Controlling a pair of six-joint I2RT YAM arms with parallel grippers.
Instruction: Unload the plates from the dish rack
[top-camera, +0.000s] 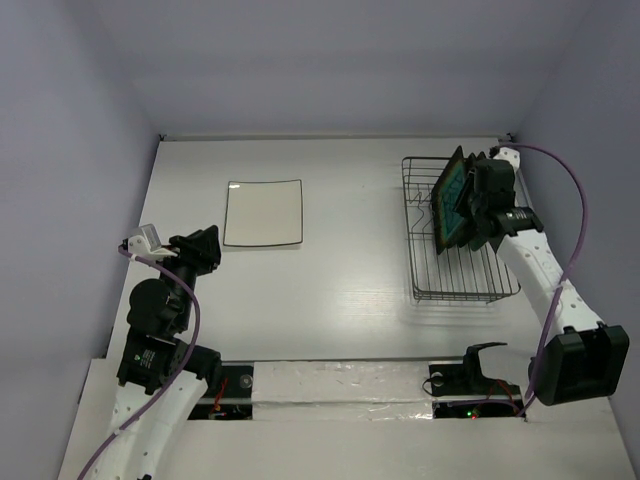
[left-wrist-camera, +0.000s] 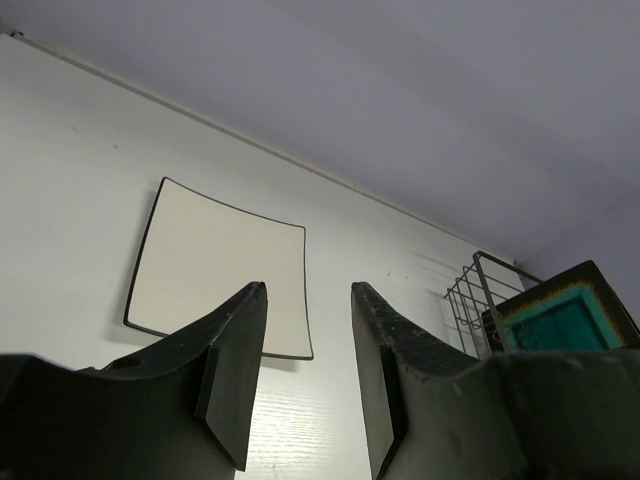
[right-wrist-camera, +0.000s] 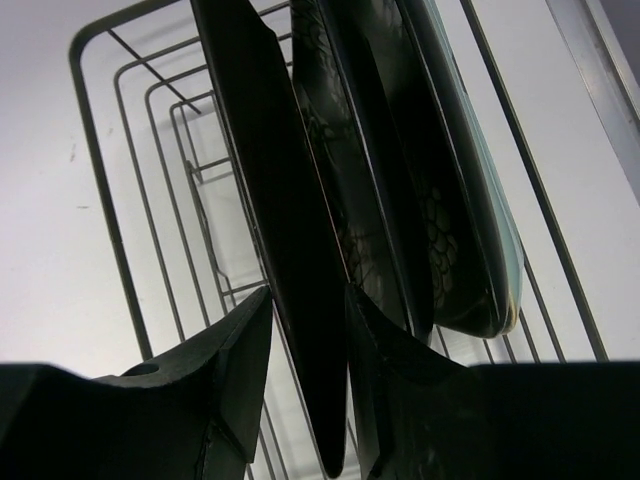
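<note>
Right gripper (right-wrist-camera: 307, 300) of mine is open around the teal-centred plate (right-wrist-camera: 262, 150) standing in the dish rack (top-camera: 460, 296); next, I judge, a pinch and a straight lift out.

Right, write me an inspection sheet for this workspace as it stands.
Surface: white table, flat.
Job's things: white plate lies flat on the table's left half. The dish rack on the right holds the teal-centred plate, flowered plate and mint plate, all standing on edge.
Clutter: nothing seen.
Grippers: left gripper open and empty, above the table. Right gripper open around the teal-centred plate's edge.
Cables: purple cable loops off the right arm. A second cable hangs by the left arm.
Surroundings: plain pale walls on three sides.
</note>
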